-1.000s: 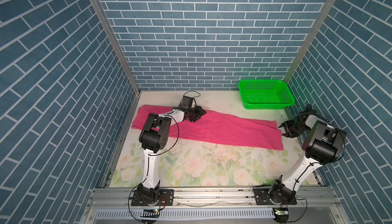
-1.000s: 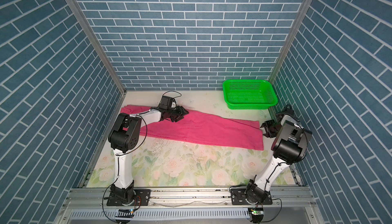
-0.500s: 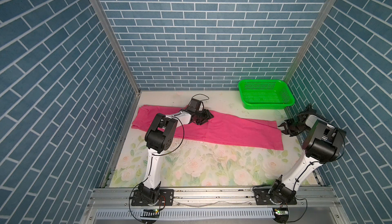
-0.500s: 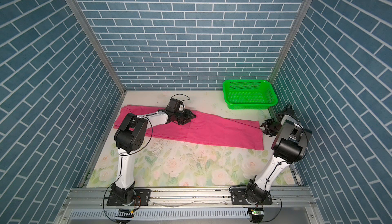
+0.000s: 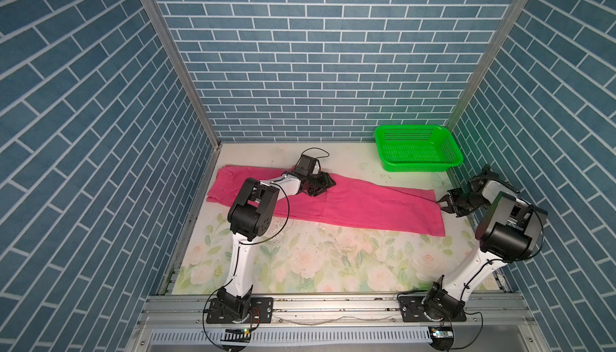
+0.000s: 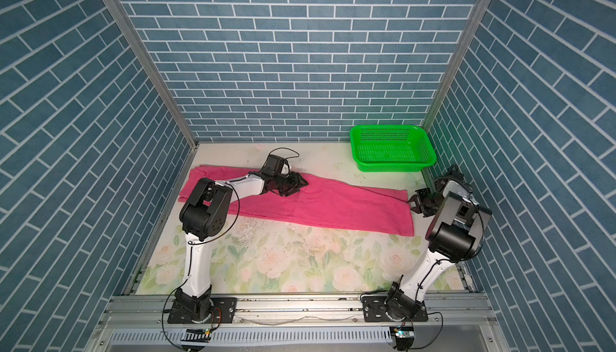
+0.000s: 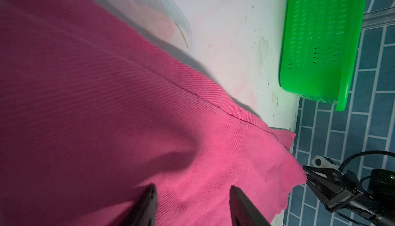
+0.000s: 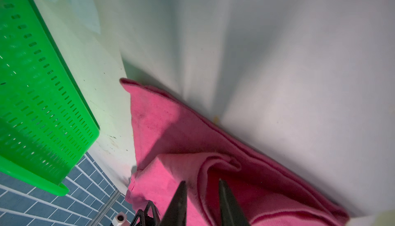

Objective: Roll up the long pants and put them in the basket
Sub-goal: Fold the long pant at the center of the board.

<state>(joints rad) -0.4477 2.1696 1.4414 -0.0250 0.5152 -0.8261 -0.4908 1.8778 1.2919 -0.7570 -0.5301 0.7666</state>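
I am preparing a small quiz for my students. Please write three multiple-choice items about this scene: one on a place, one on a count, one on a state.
1. Where does the green plastic mesh basket stand on the flowered tabletop?
A. the middle
B. the far right corner
C. the near left corner

2. How many garments lie on the tabletop?
A. one
B. two
C. three

3. The bright magenta-pink cloth long pants are:
A. rolled tight
B. inside the basket
C. stretched out, not rolled

Answers:
1 B, the basket stands at the far edge on the right side.
2 A, only the pants lie there.
3 C, they lie long and flat across the table.
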